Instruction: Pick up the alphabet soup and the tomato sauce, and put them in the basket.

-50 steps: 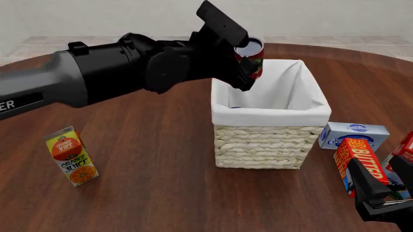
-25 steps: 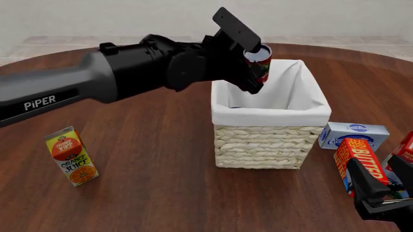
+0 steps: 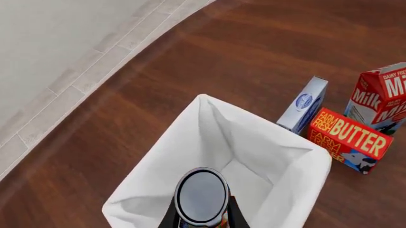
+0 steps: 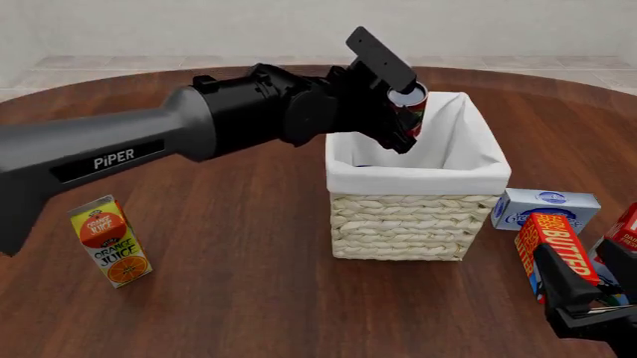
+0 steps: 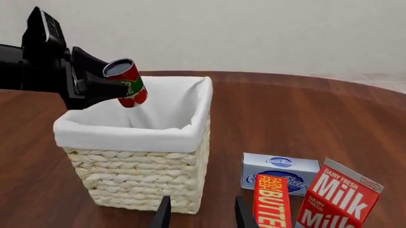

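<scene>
Left gripper (image 4: pixel 406 119) is gripping the tomato sauce (image 4: pixel 411 109), fingers clamped on the can's sides, can tilted, silvery top facing up and toward the camera. It's hanging over the open mouth of the basket (image 4: pixel 418 181), near the far-left corner of the rim, not touching the lining. In the left wrist view the can top (image 3: pixel 201 195) is sitting right above the white-lined interior (image 3: pixel 254 156). Alphabet soup: only a tiny blue sliver is showing inside the basket behind its front rim in the front view; can't confirm it's the can. Right gripper (image 5: pixel 201 213) is idling low at the basket's 4 o'clock, fingers spread apart, nothing between them. Just beside it: butter box (image 4: pixel 550 250), cream cheese box (image 4: pixel 547 209) at the basket's 3 o'clock, milk carton (image 5: pixel 336 199) at the far right edge. Orange juice carton (image 4: pixel 110 240) is standing upright at the basket's 8 o'clock, well apart, on the wooden table (image 4: pixel 239 246).
</scene>
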Robot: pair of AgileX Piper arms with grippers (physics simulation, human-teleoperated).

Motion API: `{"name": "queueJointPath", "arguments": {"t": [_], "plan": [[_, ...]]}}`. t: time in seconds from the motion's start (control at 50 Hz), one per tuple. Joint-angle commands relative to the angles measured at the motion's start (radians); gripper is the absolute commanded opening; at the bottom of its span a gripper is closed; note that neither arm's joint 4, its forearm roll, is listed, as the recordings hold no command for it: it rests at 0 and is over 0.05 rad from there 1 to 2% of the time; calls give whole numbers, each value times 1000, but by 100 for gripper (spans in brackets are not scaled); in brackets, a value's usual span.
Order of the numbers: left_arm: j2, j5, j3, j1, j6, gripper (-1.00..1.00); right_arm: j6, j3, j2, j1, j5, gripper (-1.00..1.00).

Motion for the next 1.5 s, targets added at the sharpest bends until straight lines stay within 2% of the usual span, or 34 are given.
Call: {"name": "queueJointPath", "arguments": {"t": [0.02, 0.34, 0.36, 1.04, 1.5], "plan": [[39, 0, -33, 0, 14, -100, 3, 0, 7, 0, -4, 100], [84, -5, -60, 3, 12, -100, 9, 0, 16, 3, -9, 100], [86, -6, -59, 4, 11, 100, 9, 0, 16, 4, -9, 100], [69, -20, -42, 22, 26, 100, 8, 0, 16, 11, -9, 100], [-13, 3, -37, 7, 36, 100, 4, 0, 6, 19, -4, 100]]}}
